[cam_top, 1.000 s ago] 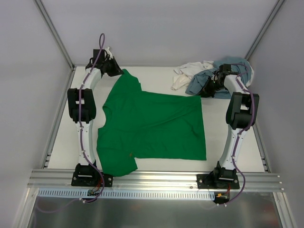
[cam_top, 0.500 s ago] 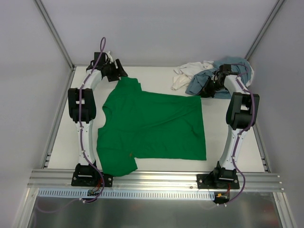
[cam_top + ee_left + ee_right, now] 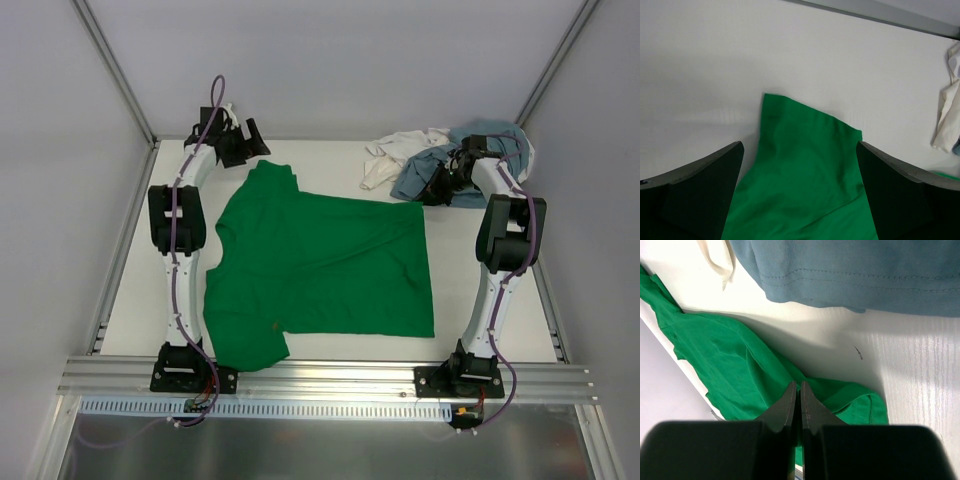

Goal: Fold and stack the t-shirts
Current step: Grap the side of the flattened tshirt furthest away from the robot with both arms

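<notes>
A bright green t-shirt point(image 3: 320, 265) lies spread flat across the middle of the table, its hem toward the right. My left gripper point(image 3: 250, 140) hovers open at the far left, just above the shirt's far sleeve point(image 3: 800, 190), holding nothing. The grey-blue t-shirt point(image 3: 495, 140) and the white t-shirt point(image 3: 395, 155) lie crumpled together at the far right corner. My right gripper point(image 3: 437, 188) is shut beside the grey-blue t-shirt point(image 3: 855, 265), its tips point(image 3: 800, 385) over the green t-shirt's far right corner point(image 3: 725, 355). Green cloth is pinched between its jaws.
The white table point(image 3: 330, 160) is enclosed by grey walls at the back and sides. An aluminium rail point(image 3: 330, 378) carrying both arm bases runs along the near edge. A strip of the white t-shirt point(image 3: 947, 120) shows at the right edge of the left wrist view.
My left gripper has opened and let go of the green t-shirt's far sleeve, which has dropped flat onto the table. The right arm has not moved.
</notes>
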Controlling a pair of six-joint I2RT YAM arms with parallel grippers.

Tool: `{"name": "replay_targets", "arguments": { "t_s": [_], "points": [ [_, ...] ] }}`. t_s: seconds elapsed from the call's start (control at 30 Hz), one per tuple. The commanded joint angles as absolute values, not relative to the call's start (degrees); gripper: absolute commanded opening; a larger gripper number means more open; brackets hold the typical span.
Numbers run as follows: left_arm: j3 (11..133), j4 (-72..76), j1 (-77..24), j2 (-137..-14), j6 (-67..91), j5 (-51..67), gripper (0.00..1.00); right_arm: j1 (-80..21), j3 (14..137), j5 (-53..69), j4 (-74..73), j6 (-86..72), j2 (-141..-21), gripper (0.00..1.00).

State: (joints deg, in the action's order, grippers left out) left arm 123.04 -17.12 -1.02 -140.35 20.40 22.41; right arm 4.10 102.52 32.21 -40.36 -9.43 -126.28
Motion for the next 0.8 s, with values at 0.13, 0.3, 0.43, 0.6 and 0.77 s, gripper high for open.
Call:
{"name": "replay_targets", "arguments": {
  "t_s": [0.13, 0.3, 0.43, 0.6, 0.77],
  "points": [
    [126.92, -16.00, 0.69, -145.98, 22.94, 23.99, 0.97, 4.22, 102.66, 32.96, -41.40, -9.58, -122.78, 0.01],
    [126.99, -11.95, 1.05, -147.47, 24.25, 26.18, 0.95, 4.39, 102.66, 32.87, -41.92, -9.49, -122.78, 0.01],
    [129.46, -11.25, 1.76, -149.32, 26.10, 27.15, 0.93, 4.39, 102.74, 32.87, -42.10, -9.58, -122.70, 0.01],
    [130.16, -9.67, 2.29, -151.34, 31.10, 31.72, 0.90, 4.39, 103.18, 32.87, -42.27, -9.67, -122.87, 0.01],
    [129.81, -9.75, 2.20, -152.14, 33.83, 35.76, 0.88, 4.39, 103.71, 32.78, -42.54, -9.76, -123.13, 0.01]
  ]
}}
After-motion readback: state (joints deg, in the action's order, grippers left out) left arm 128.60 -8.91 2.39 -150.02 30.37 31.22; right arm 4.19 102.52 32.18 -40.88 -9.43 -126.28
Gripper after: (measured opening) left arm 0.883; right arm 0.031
